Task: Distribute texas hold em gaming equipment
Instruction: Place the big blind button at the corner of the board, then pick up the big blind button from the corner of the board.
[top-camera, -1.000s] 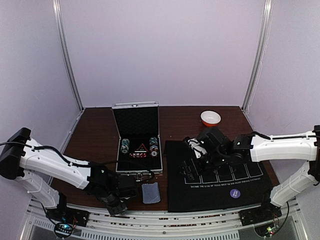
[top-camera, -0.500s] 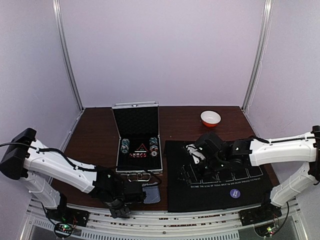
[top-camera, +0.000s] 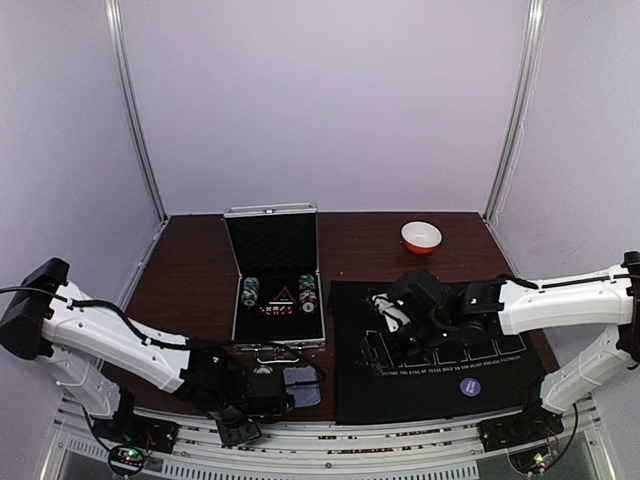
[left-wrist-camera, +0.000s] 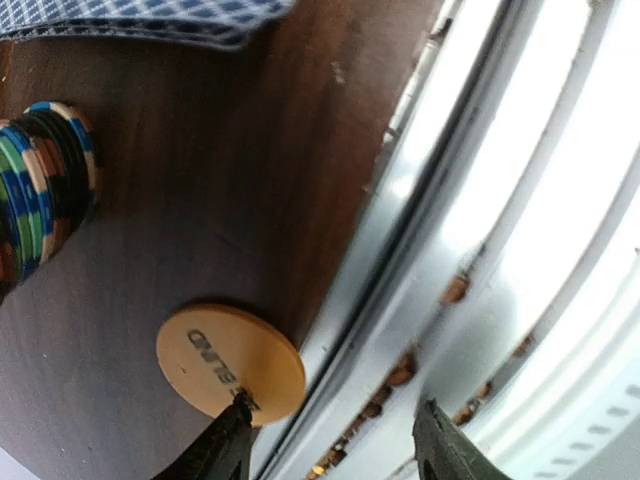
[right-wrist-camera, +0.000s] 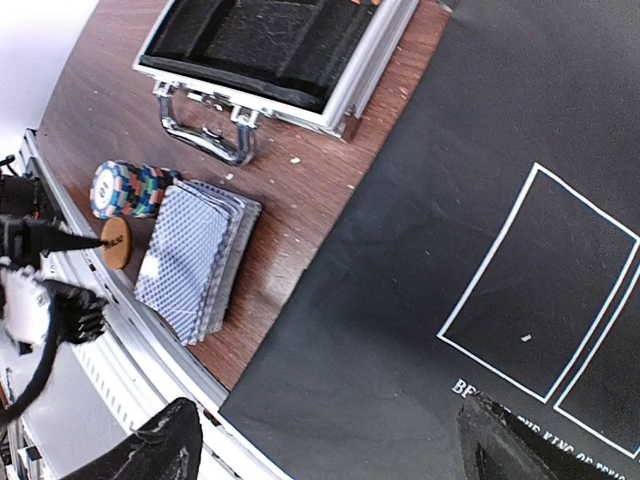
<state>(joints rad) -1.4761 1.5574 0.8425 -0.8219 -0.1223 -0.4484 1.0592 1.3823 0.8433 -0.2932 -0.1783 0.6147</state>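
- Left pincer (left-wrist-camera: 335, 445), bottom of the wrist frame: fingers spread, nothing between them, one tip at the rim of the orange disc (left-wrist-camera: 230, 365).
- Disc lies flat at the tabletop (left-wrist-camera: 240, 150) edge, lower left, near the striped chip stack (left-wrist-camera: 45, 190).
- Card deck (right-wrist-camera: 190, 258) sits just beside the stack.
- Right pincer (right-wrist-camera: 325, 435): released, empty, over the black mat (right-wrist-camera: 520, 130).

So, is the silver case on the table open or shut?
Open. The silver case has its lid standing upright at the back, and the chips inside show.

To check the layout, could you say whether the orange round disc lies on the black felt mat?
No, the orange round disc lies on the brown wooden table, clear of the black felt mat.
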